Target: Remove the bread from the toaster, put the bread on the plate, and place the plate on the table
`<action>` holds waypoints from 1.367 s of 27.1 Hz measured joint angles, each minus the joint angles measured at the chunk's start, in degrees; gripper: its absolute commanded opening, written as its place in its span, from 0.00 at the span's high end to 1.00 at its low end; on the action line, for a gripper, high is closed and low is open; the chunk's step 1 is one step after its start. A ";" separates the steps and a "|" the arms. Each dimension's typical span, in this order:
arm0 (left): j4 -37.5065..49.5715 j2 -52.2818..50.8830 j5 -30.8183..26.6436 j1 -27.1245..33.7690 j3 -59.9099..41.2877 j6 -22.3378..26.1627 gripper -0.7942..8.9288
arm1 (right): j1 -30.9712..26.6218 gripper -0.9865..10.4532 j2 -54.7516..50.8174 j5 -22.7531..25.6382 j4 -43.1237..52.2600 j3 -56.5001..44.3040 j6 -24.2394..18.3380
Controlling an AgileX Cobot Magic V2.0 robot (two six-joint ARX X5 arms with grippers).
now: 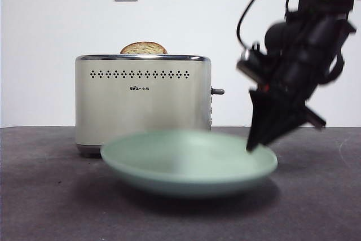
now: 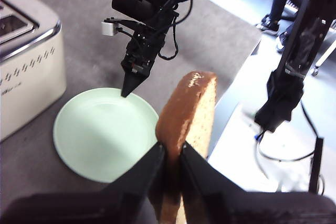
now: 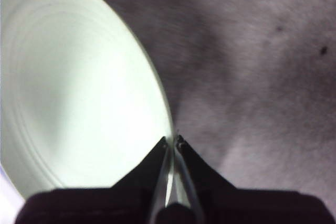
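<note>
One slice, the bread (image 2: 189, 114), stands on edge, clamped in the left gripper (image 2: 170, 153), its long axis upright, high beside the plate (image 2: 79, 145). Right gripper (image 3: 171, 142) pinches the plate's rim, jaws nearly closed, over the desk (image 3: 252, 66). Only the front view shows the toaster (image 1: 144, 100) with another slice (image 1: 143, 48).
</note>
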 measured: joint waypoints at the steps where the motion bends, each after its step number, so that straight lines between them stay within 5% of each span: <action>1: 0.83 0.33 0.42 0.00 0.00 -0.44 0.93 | 0.33 0.93 -2.08 -0.02 0.04 0.00 0.52; 9: 9.49 5.16 2.60 -1.49 0.00 -4.55 0.93 | 3.08 0.93 -17.49 -0.61 -1.73 0.02 4.26; 20: 17.40 19.96 2.32 -6.91 0.02 -8.76 0.93 | 5.81 0.93 -25.00 -0.59 -3.78 0.02 6.95; 26: 17.29 29.94 -7.76 -9.25 0.02 -9.22 0.92 | 7.91 0.93 -25.03 0.15 -4.79 0.02 7.15; 27: 16.98 30.91 -8.11 -9.27 0.02 -9.31 0.90 | 8.20 0.93 -25.03 0.22 -4.76 0.02 7.15; 30: 15.67 32.00 -8.63 -9.27 0.00 -9.75 0.43 | 8.61 0.93 -25.03 0.24 -5.16 0.02 7.15; 31: 15.56 31.98 -8.87 -9.38 0.02 -9.75 0.37 | 8.61 0.93 -25.00 0.24 -5.18 0.02 7.15; 37: 15.28 31.87 -10.58 -10.27 0.02 -9.75 0.37 | 8.61 0.93 -25.00 0.68 -6.43 0.02 7.61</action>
